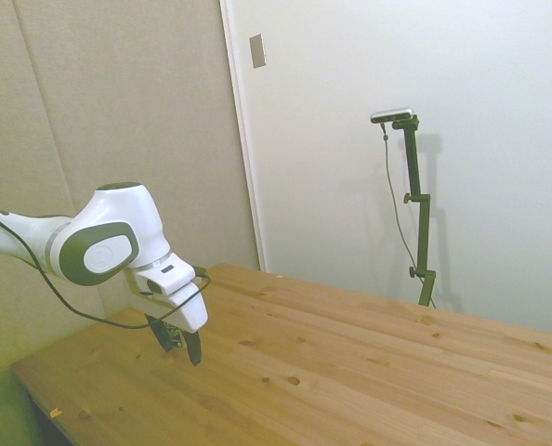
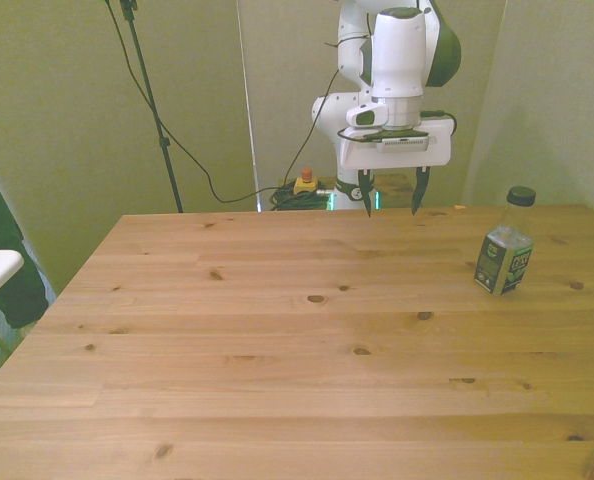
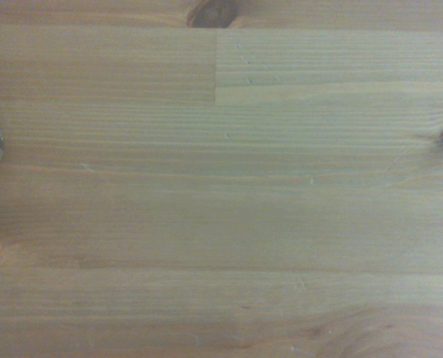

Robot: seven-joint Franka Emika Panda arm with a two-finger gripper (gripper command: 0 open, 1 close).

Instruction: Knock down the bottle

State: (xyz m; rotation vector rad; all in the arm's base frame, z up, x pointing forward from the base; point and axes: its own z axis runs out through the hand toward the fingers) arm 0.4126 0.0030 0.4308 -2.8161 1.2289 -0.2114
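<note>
Off toward the front view's right of your open, empty jaws (image 2: 389, 206), the bottle (image 2: 506, 251) stands upright on the worktop (image 2: 277, 340), well apart, so your push goes sideways.

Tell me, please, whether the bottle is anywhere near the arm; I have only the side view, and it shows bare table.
Observer: No. In the front view, the bottle stands upright near the table's edge on that view's right.
Operator: Is the tool touching it?
Observer: No. The tool hangs apart from it, toward the front view's left, fingers open.
Operator: Is the cap on?
Observer: Yes, a dark cap.
</note>
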